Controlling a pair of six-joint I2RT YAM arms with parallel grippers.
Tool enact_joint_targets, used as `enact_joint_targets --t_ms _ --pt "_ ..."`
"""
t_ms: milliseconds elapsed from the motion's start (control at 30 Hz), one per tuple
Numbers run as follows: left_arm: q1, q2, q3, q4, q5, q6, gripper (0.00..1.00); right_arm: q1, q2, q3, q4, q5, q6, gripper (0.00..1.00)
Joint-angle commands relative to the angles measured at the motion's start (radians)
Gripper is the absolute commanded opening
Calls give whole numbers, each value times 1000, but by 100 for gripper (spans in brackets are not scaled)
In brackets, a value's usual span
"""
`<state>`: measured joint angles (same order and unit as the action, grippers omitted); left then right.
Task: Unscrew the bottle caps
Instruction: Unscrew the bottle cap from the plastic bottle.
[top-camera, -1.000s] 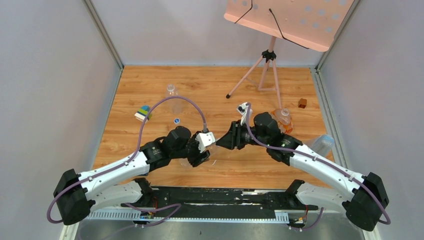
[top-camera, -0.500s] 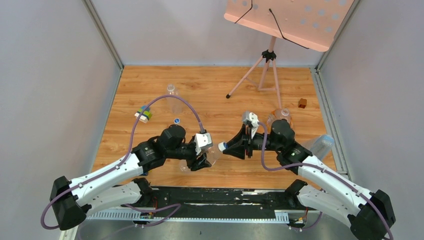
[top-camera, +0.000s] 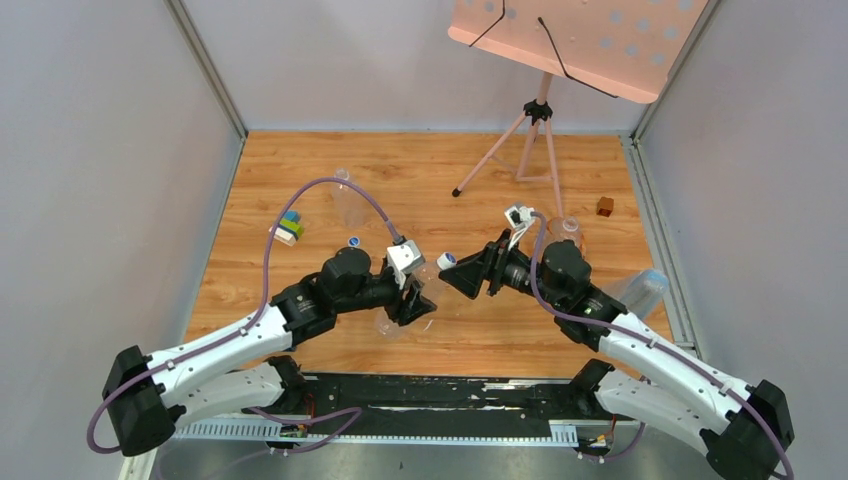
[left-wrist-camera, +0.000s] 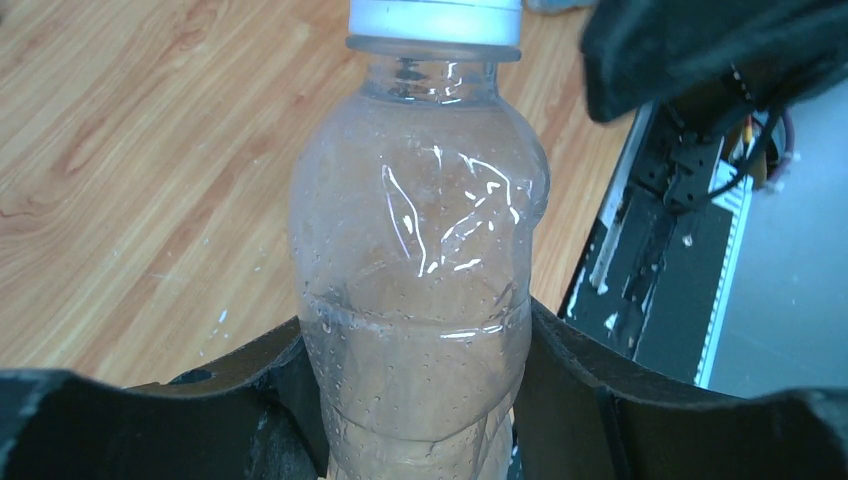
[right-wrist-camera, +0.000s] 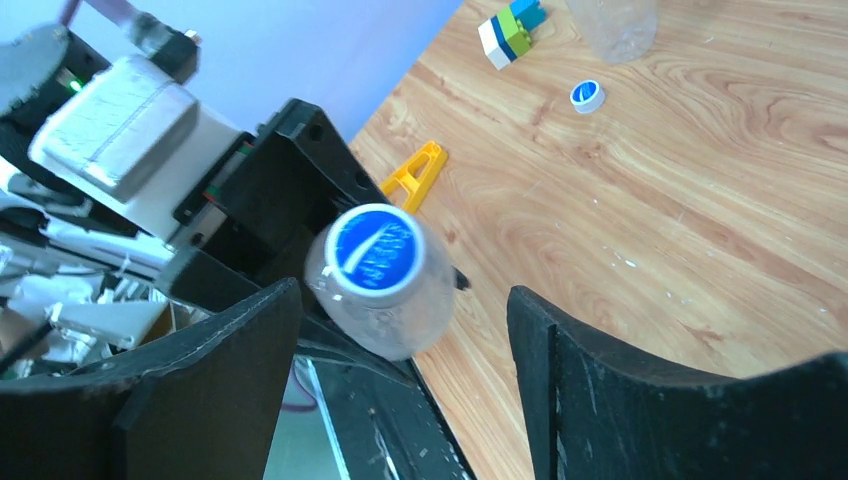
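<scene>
Wood desk (top-camera: 430, 170) carries: loose blue cap (top-camera: 354, 241), block stack (top-camera: 289, 227), clear bottle (top-camera: 347, 200), tripod (top-camera: 539, 112), brown cube (top-camera: 605, 206), second bottle (top-camera: 645, 288) at right edge.

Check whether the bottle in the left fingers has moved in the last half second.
Yes. The bottle has shifted: in the top view its cap now sits farther up the table, nearer the tripod.

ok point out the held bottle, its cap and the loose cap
held bottle (left-wrist-camera: 420, 260): left wrist view, its clear belly
bottle's cap (right-wrist-camera: 375, 250): right wrist view, its blue top
loose cap (right-wrist-camera: 587, 95): right wrist view, its blue centre
</scene>
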<state>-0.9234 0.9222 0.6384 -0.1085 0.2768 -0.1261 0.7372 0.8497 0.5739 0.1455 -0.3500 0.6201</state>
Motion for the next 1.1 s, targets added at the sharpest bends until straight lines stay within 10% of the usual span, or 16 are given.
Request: enact_joint_targets --t_ms 0,533,733,867,1067 --pt "-6 40 7 159 -52 -122 0 39 25 80 67 198 85 76" --pt "-6 75 -14 276 -144 -245 0 64 218 160 212 391 146 55" --pt "-6 75 -21 281 -186 -271 0 67 252 185 225 387 162 35" --pt "-6 71 -33 302 -197 -286 0 67 262 183 258 337 158 1" --pt "-5 50 -64 385 -152 -311 0 56 221 109 429 169 173 0"
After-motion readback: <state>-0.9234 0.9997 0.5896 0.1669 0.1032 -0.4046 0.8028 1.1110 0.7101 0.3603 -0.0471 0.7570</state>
